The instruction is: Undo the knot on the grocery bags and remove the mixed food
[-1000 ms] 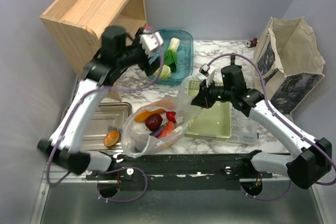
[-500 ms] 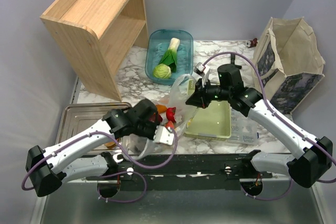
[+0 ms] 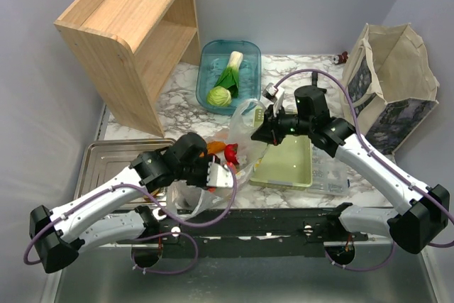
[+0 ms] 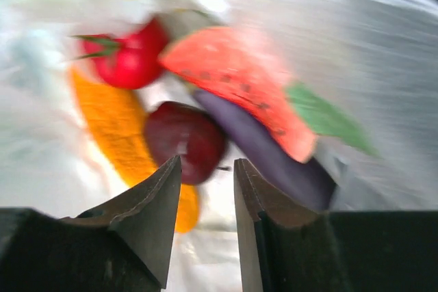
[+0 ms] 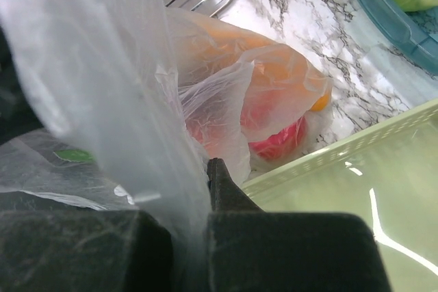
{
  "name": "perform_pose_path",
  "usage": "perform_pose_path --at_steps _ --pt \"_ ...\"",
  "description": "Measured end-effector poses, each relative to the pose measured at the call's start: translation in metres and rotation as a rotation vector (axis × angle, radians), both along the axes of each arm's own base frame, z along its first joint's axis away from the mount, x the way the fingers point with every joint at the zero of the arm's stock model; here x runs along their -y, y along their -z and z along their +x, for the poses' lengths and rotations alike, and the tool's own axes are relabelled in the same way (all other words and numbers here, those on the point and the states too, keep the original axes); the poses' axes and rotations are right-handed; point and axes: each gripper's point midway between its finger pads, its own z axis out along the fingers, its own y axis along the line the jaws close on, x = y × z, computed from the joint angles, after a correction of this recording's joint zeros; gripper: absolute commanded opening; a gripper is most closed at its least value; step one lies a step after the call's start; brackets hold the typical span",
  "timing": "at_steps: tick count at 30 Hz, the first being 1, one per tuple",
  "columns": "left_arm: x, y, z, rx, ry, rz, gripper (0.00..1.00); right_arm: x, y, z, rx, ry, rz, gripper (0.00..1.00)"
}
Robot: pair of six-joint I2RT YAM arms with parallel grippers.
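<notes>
Flimsy plastic bag [image 3: 247,115] on the marble table [image 3: 177,90], rim pinched in the right gripper [image 5: 198,169]. The left gripper [image 4: 207,163], jaws slightly apart and empty, faces a firm, smooth apple [image 4: 183,140], likely best gripped across its middle.

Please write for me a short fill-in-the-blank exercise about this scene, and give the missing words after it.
1. The right gripper is ____ on the grocery bag.
2. The apple just ahead of the left gripper is dark ____.
3. The blue basket holds ____ vegetables.

Missing words: shut; red; two.
</notes>
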Motion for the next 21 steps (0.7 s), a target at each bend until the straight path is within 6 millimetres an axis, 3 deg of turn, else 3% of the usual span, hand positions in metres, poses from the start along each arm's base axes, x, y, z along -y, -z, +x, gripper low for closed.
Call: perform_pose_path --at_steps 2,5,9,13,17,21 --pt "0.007 -0.019 0.024 0.025 -0.087 -0.074 0.44 0.0 0.0 0.0 -0.001 0.001 0.0 0.01" --pt "0.002 -0.022 0.055 0.029 -0.207 -0.104 0.57 0.0 0.001 0.0 -0.003 0.001 -0.002 0.01" --pt "-0.002 0.007 0.078 -0.017 -0.281 -0.038 0.71 0.001 0.005 -0.001 -0.01 0.003 -0.007 0.01" --pt "-0.001 0.038 0.084 -0.047 -0.279 0.029 0.8 0.002 0.007 -0.001 -0.012 0.004 -0.01 0.01" --pt "-0.001 0.066 0.09 -0.059 -0.254 0.092 0.8 0.002 0.007 0.0 -0.011 0.01 -0.013 0.01" --pt "-0.001 0.09 0.103 -0.03 -0.239 0.151 0.69 0.004 0.012 0.0 -0.017 0.016 -0.022 0.01"
